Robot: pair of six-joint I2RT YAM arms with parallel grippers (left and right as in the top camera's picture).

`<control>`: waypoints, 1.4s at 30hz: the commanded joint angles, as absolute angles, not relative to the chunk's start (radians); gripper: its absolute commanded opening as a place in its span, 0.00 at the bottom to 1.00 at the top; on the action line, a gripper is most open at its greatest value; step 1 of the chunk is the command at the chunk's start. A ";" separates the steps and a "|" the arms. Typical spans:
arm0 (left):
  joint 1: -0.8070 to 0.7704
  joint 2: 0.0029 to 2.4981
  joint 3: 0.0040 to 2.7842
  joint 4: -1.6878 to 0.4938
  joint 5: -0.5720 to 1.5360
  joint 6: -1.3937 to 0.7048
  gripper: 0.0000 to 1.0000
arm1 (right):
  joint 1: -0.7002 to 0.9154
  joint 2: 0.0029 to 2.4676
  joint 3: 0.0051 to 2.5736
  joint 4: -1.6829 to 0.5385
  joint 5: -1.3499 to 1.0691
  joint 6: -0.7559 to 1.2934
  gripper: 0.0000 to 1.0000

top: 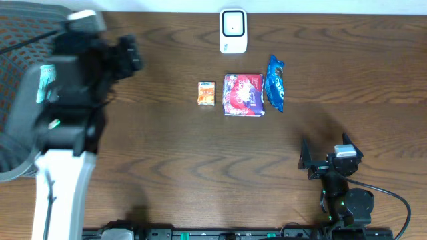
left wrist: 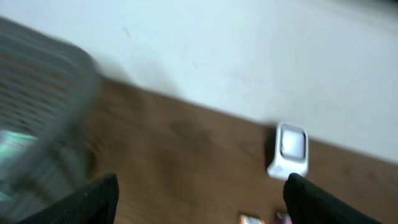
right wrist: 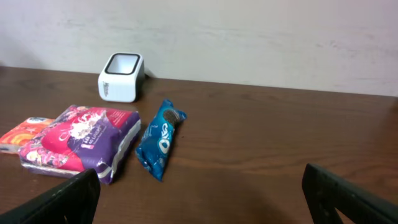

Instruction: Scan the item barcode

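The white barcode scanner (top: 233, 31) stands at the far middle of the table, and the left wrist view shows this scanner (left wrist: 288, 149) ahead to the right. Three items lie in a row in front of it: a small orange packet (top: 207, 93), a purple and red pack (top: 243, 95) and a blue cookie pack (top: 275, 83). My left gripper (left wrist: 202, 186) is raised high over the table's left side, open and empty. My right gripper (right wrist: 200, 177) hangs low at the near right, open and empty, facing the blue cookie pack (right wrist: 160, 139) and the purple pack (right wrist: 81, 142).
A grey mesh basket (top: 20, 47) fills the left edge, with something teal (top: 47, 83) in it. The raised left arm (top: 63, 133) hides much of the table's left side from above. A pale wall runs behind the scanner.
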State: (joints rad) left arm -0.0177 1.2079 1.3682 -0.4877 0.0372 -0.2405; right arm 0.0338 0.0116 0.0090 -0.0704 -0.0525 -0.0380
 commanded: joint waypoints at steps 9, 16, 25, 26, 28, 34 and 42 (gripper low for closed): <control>0.369 1.226 1.382 -0.297 -0.160 -0.126 0.85 | 0.026 0.006 0.006 -0.073 -0.055 -0.050 0.99; 0.519 1.449 1.380 -0.331 -0.173 0.037 0.85 | 0.026 0.006 0.006 -0.073 -0.055 -0.050 0.99; 0.543 1.685 1.380 -0.288 -0.005 0.161 0.81 | 0.026 0.006 0.006 -0.073 -0.055 -0.050 0.99; 0.543 1.707 1.380 -0.286 0.000 0.170 0.81 | 0.026 0.006 0.006 -0.073 -0.055 -0.050 0.99; 0.543 1.751 1.380 -0.279 0.000 0.175 0.81 | 0.026 0.006 0.006 -0.073 -0.055 -0.050 0.99; 0.539 1.859 1.380 -0.244 0.035 0.289 0.82 | 0.026 0.006 0.006 -0.073 -0.055 -0.050 0.99; 0.537 1.970 1.380 -0.195 0.109 0.340 0.81 | 0.026 0.006 0.006 -0.073 -0.055 -0.050 0.99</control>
State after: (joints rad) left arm 0.5396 1.9118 1.3727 -0.2146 0.0784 0.2985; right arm 0.0338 0.0120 0.0090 -0.0704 -0.0525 -0.0380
